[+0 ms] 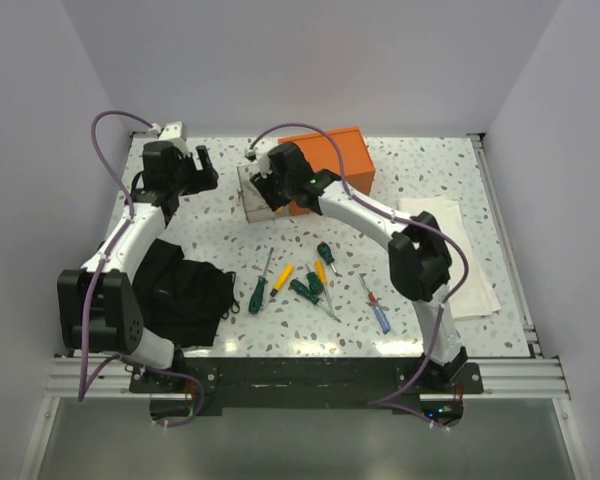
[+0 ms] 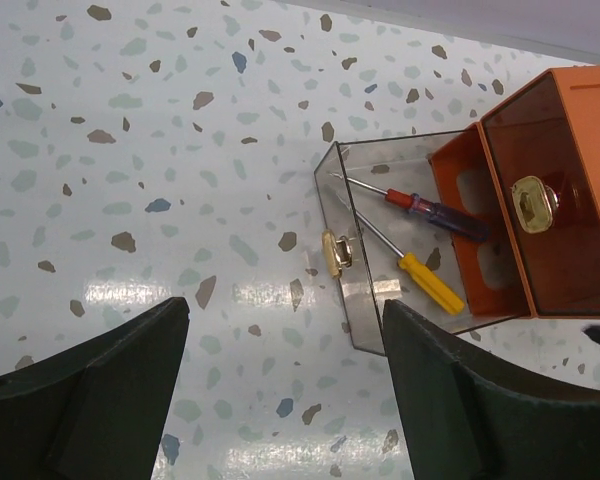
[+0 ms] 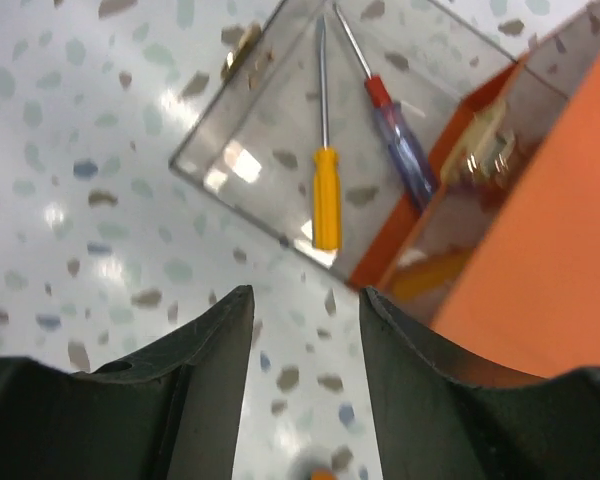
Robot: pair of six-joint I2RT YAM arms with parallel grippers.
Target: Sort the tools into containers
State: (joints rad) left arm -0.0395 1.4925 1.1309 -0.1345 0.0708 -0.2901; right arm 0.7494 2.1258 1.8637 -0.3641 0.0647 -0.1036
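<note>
The clear plastic bin [image 1: 252,200] stands against the orange box [image 1: 338,160] at the back of the table. In the left wrist view the bin [image 2: 400,165] holds a red-and-blue screwdriver [image 2: 435,212] and a yellow one [image 2: 428,280]. Both also show in the right wrist view [image 3: 400,140] [image 3: 325,200]. My right gripper [image 1: 267,187] [image 3: 305,310] is open and empty just in front of the bin. My left gripper [image 1: 202,165] [image 2: 285,400] is open and empty to the bin's left. Several green and yellow screwdrivers [image 1: 310,285] and a red-and-blue one [image 1: 378,312] lie loose at the front.
A black cloth [image 1: 185,290] lies at the front left beside the left arm. A white folded towel [image 1: 465,255] lies at the right, under the right arm's elbow. The orange box [image 2: 570,170] [image 3: 550,290] has brass latches.
</note>
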